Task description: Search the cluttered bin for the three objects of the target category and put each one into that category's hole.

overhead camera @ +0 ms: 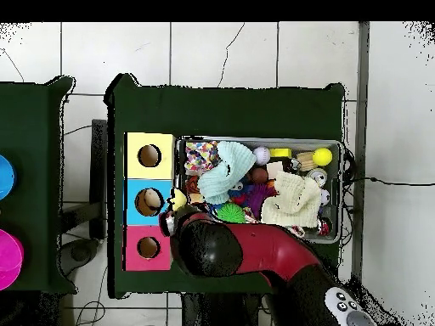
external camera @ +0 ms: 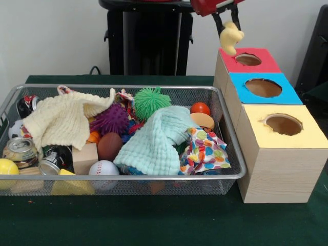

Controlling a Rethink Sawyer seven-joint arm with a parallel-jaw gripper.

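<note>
My gripper point(external camera: 227, 26) hangs at the top of the front view, shut on a pale yellow lumpy toy figure point(external camera: 231, 38). The figure dangles just left of and above the round hole point(external camera: 248, 59) in the red top. In the overhead view the figure point(overhead camera: 178, 201) shows beside my red arm point(overhead camera: 229, 248), between the bin and the boxes; the red-topped hole point(overhead camera: 149, 247) is open. The wire mesh bin point(external camera: 128, 88) is full of clutter. A tan-orange rounded thing point(external camera: 203, 121) lies by its right wall; I cannot tell if it is a figure.
In the bin lie a cream cloth point(external camera: 61, 120), a mint cloth point(external camera: 154, 141), a spotted cloth point(external camera: 205, 151), green point(external camera: 151, 101) and purple point(external camera: 110, 119) spiky balls, cans point(external camera: 20, 151), a baseball point(external camera: 103, 169) and a yellow ball point(external camera: 7, 168). Blue-topped point(external camera: 263, 87) and yellow-topped point(external camera: 283, 124) holes adjoin the red one.
</note>
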